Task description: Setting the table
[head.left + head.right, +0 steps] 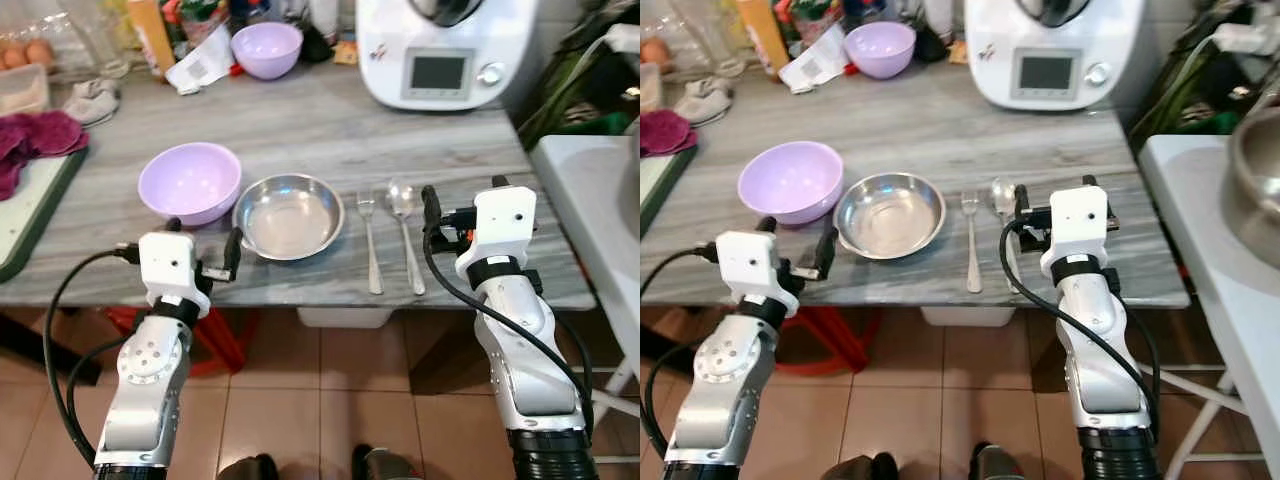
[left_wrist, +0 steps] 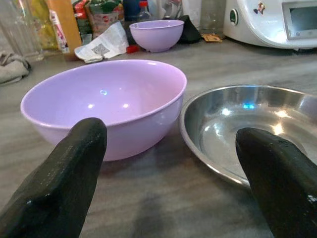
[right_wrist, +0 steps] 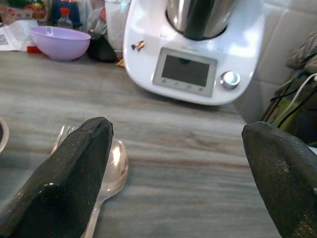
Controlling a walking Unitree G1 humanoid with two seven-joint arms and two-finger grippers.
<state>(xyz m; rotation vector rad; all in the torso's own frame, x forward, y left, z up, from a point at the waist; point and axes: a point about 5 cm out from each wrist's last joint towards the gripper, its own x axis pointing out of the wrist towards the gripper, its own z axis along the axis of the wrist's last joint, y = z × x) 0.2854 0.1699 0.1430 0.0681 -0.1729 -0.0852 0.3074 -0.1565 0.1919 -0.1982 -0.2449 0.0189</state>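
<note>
Desk [image 1: 300,125]: grey wood-grain top; the place setting sits along its near edge.
Lilac bowl [image 1: 190,181]: near-left, rim touching or just beside the steel bowl [image 1: 289,215].
Cutlery: fork [image 1: 370,240] just right of the steel bowl, spoon [image 1: 405,235] beside it, both roughly parallel, handles toward the robot.
L gripper [image 1: 205,250]: hovers at the desk edge in front of the two bowls, jaws spread wide, holding nothing.
R gripper [image 1: 440,215]: low over the desk just right of the spoon, jaws spread, empty.
Back of desk: 2nd lilac bowl [image 1: 266,48], white kitchen machine [image 1: 440,50], bottles and clutter.
Step (my read): setting looks nearly laid out; next is prob. a tidy or a pick of the spoon or a bowl.
How to do it well: come down w/ jaws straddling the spoon handle, not the bowl end; keep clear of the fork. If moving the lilac bowl, grip the rim on the side away from the steel bowl so it doesn't get knocked.
Risk: cutlery is flat and thin, so it may slip.
</note>
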